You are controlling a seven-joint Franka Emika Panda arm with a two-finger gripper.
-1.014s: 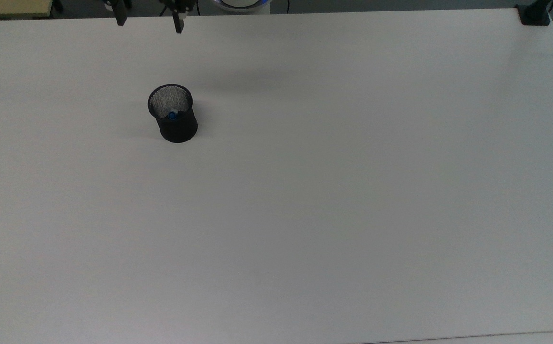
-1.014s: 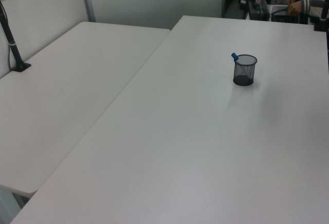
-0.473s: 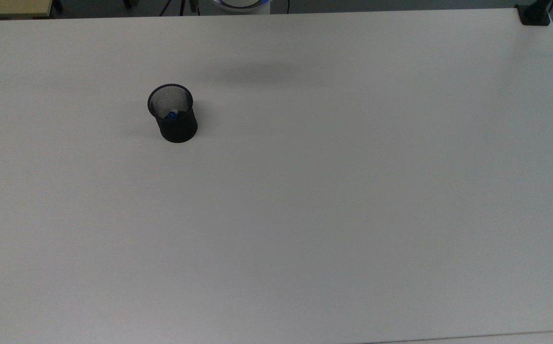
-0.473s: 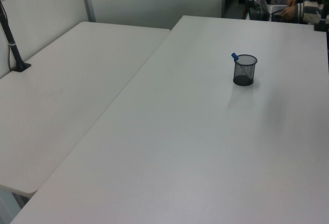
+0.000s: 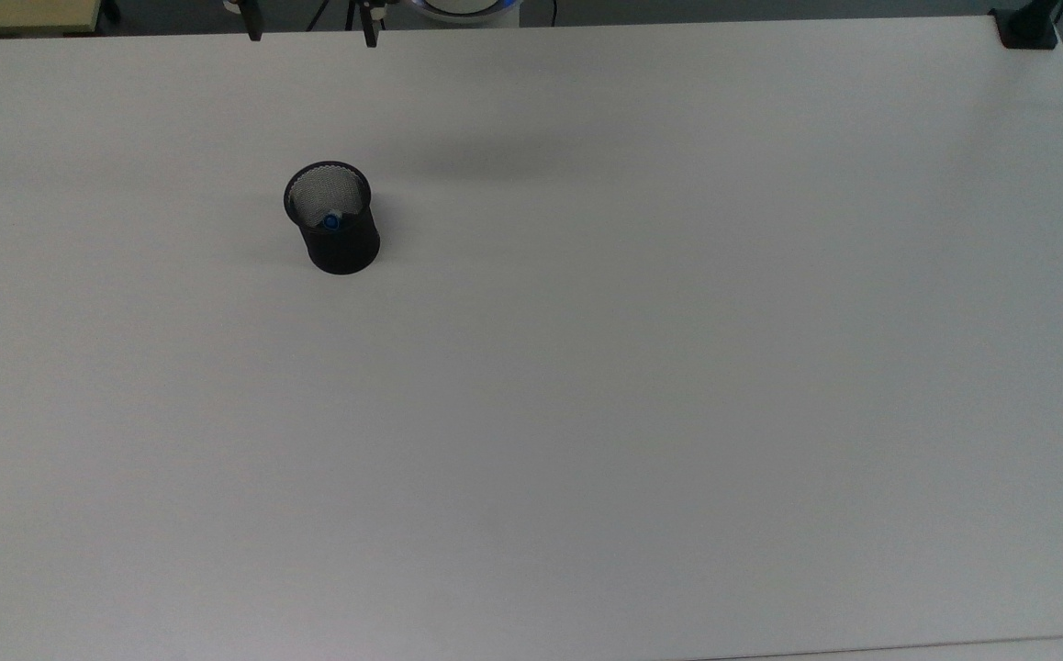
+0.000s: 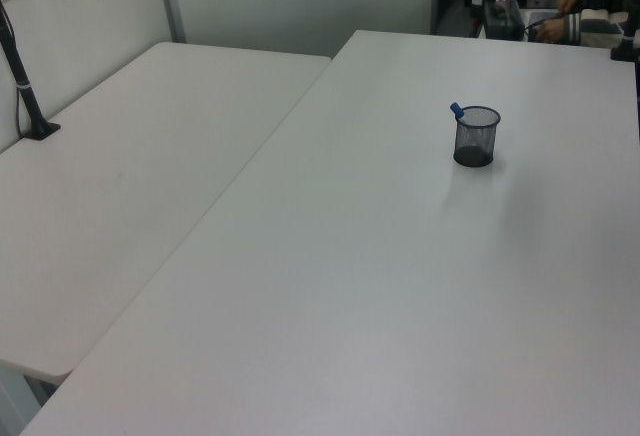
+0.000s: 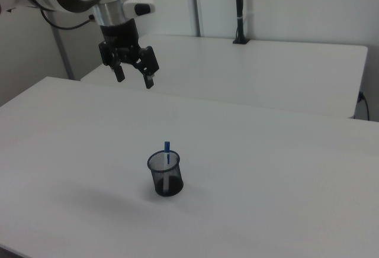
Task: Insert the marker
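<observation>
The marker (image 7: 167, 154) stands inside the black mesh cup (image 7: 165, 175), its blue cap poking above the rim. In the top view the cup (image 5: 333, 220) sits on the white table left of centre, with the marker's blue end (image 5: 331, 221) inside. In the left view the cup (image 6: 475, 137) shows the blue cap (image 6: 456, 111) at its left rim. My gripper (image 7: 134, 78) hangs open and empty high above the table, well behind and left of the cup in the right view. Its two fingertips (image 5: 370, 35) peek in at the top view's upper edge.
A second white table (image 6: 120, 166) adjoins on the left view's left, with a black clamp post (image 6: 30, 106) on it. A person's hand and striped sleeve (image 6: 570, 24) rest by equipment at the far end. A black clamp (image 5: 1025, 28) sits on the top view's upper right corner.
The gripper's fingertips moved slightly up and to the right, still showing at the top view's upper edge. The cup and marker have stayed still.
</observation>
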